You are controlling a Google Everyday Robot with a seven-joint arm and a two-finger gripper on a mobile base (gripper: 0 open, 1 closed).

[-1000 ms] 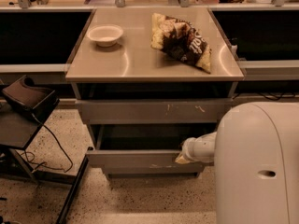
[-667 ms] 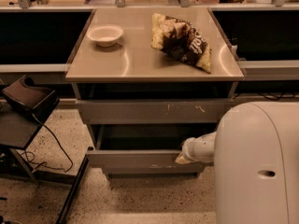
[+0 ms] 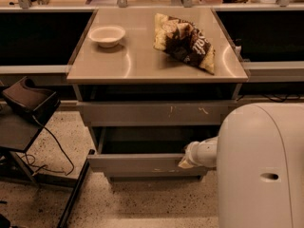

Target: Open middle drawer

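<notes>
Grey middle drawer point(image 3: 137, 164) juts out, tool point(image 3: 185, 162) at its right end.

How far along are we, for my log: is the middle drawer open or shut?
Open: the middle drawer juts forward of the front above, its inside showing. The claw is at its front's right top edge.

On the surface point(image 3: 142, 65), a bowl point(image 3: 107, 34) sits left and a chip bag point(image 3: 185, 42) right. Below, the middle drawer point(image 3: 137, 164) juts forward beneath the upper drawer front point(image 3: 142, 113). The gripper point(image 3: 184, 163) is at its right end.
</notes>
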